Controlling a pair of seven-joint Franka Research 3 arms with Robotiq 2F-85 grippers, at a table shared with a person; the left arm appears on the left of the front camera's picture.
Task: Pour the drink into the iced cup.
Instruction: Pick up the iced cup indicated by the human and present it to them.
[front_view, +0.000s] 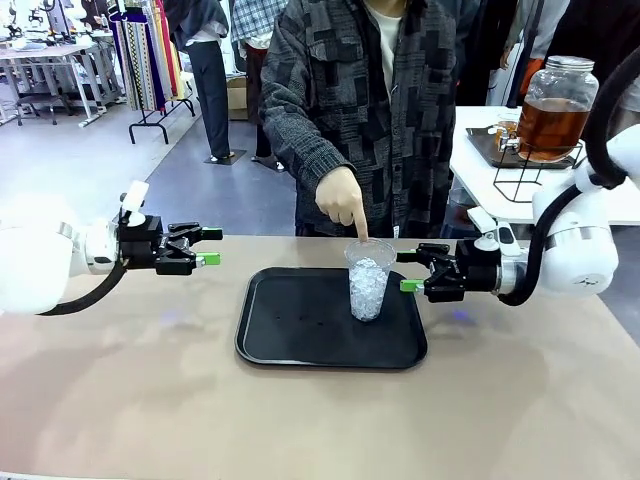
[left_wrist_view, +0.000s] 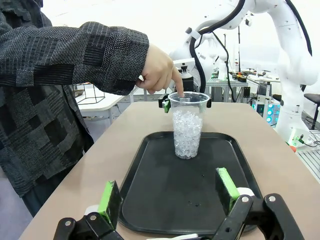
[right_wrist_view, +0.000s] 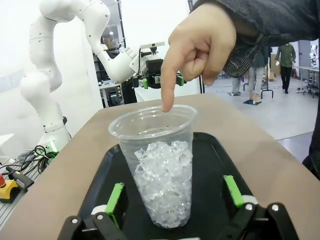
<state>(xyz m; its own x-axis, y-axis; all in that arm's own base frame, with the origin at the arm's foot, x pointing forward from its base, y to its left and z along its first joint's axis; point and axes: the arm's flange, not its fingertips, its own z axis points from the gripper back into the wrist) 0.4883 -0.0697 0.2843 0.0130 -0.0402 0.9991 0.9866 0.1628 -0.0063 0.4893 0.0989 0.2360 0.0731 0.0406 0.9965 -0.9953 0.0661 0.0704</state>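
Tan table (front_view: 120, 400), matte top. Directly on it is one black rectangular tray (front_view: 290, 340), about centre, long side parallel to the near edge. The tray carries a clear plastic cup of ice (front_view: 369, 285), upright at its 2 o'clock (inside the rim). Beyond, at 2 o'clock, a white side table (front_view: 475, 185) bears a wire stand (front_view: 520, 185) carrying a glass dispenser jar (front_view: 553, 100).

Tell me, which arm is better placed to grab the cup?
Right, likely: the right fingers are open and close beside the iced cup; the left fingers hang off past the tray.
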